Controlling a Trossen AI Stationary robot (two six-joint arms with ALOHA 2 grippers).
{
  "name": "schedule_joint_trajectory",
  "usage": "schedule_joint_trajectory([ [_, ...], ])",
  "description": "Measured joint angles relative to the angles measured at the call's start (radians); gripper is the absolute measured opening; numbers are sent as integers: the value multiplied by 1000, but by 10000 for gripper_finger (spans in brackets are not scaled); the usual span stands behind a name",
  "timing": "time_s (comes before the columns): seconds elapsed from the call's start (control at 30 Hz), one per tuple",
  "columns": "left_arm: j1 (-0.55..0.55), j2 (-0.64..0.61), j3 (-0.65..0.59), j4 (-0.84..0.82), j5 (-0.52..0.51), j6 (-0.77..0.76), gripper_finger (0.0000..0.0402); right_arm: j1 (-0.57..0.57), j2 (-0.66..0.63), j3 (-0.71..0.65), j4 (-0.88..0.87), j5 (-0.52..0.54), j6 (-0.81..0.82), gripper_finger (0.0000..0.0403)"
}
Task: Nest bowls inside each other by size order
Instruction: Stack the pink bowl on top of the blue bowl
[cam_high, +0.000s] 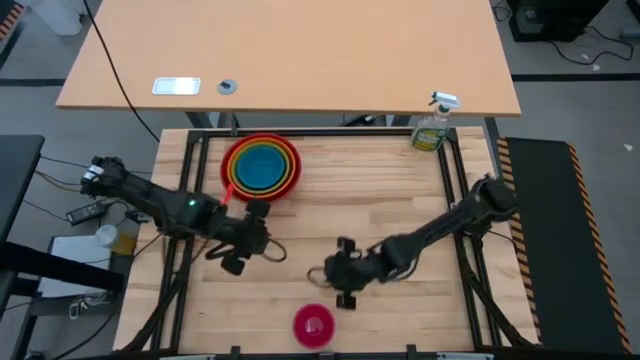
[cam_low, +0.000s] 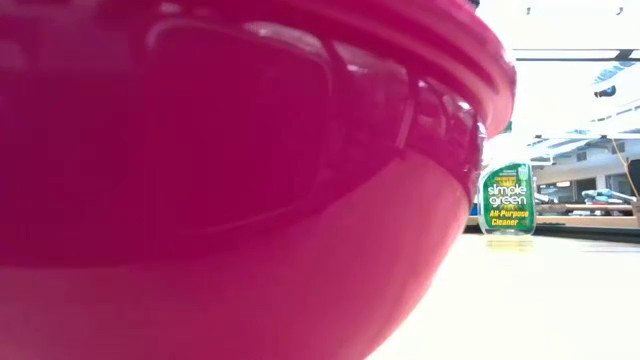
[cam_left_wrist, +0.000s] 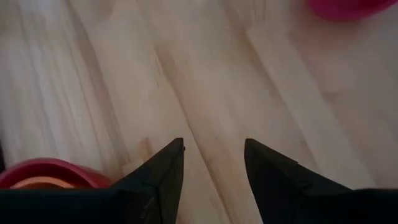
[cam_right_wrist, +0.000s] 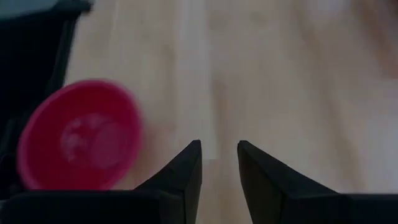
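Four bowls sit nested at the table's far left-centre: red (cam_high: 228, 160) outermost, then orange, yellow-green and blue (cam_high: 263, 168) innermost. The red rim also shows in the left wrist view (cam_left_wrist: 50, 169). The small magenta-pink bowl (cam_high: 314, 325) stands alone on its base near the table's near edge; it shows in the right wrist view (cam_right_wrist: 81, 134) and fills the low view (cam_low: 220, 180). My left gripper (cam_high: 262, 243) is open and empty just on the near side of the stack. My right gripper (cam_high: 328, 272) is mostly shut and empty above the table's middle, on the far side of the magenta bowl.
A green spray bottle of cleaner (cam_high: 432, 128) stands at the table's far right corner and shows in the low view (cam_low: 507, 198). Bare wood lies between the two grippers and to the right. A second desk (cam_high: 290, 50) stands beyond the far edge.
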Motion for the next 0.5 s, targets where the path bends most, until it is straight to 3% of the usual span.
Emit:
schedule_joint_trajectory([
  [0.13,-83,-52,0,6,-65,-68,172,16,140,176,-90,-62,-34,113],
  [0.33,-208,-101,-47,46,-163,-167,172,24,316,478,-318,-66,-44,119],
  [0.5,-277,-136,-165,116,-227,-217,172,29,416,633,-388,-156,-29,162],
])
